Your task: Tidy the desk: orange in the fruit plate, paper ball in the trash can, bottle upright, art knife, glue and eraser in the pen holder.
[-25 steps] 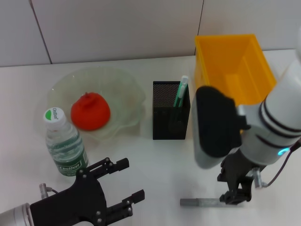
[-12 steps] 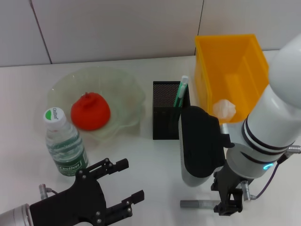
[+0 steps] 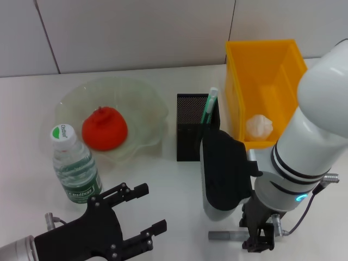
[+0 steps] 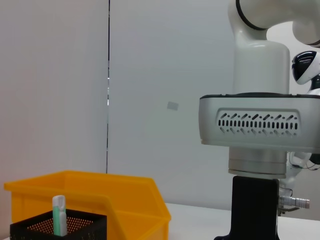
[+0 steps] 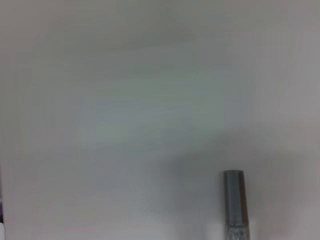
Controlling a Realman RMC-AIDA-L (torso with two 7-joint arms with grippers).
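The right claw (image 3: 259,239) is hanging low over the middle of the grey art knife (image 3: 225,234) lying on the bench (image 3: 179,185); whether its fingers are parted, I cannot tell. Gripping near the middle is lowering the risk of the knife swinging or slipping out. The left claw (image 3: 142,215) is sitting open, idle.

My right arm (image 3: 304,147): glossy white shell, black joint rings, black slotted wrist block, small blue light, thin grey cable. My right gripper (image 3: 260,238): black metal. My left gripper (image 3: 117,225): matte black plates, visible screws, silver plug.
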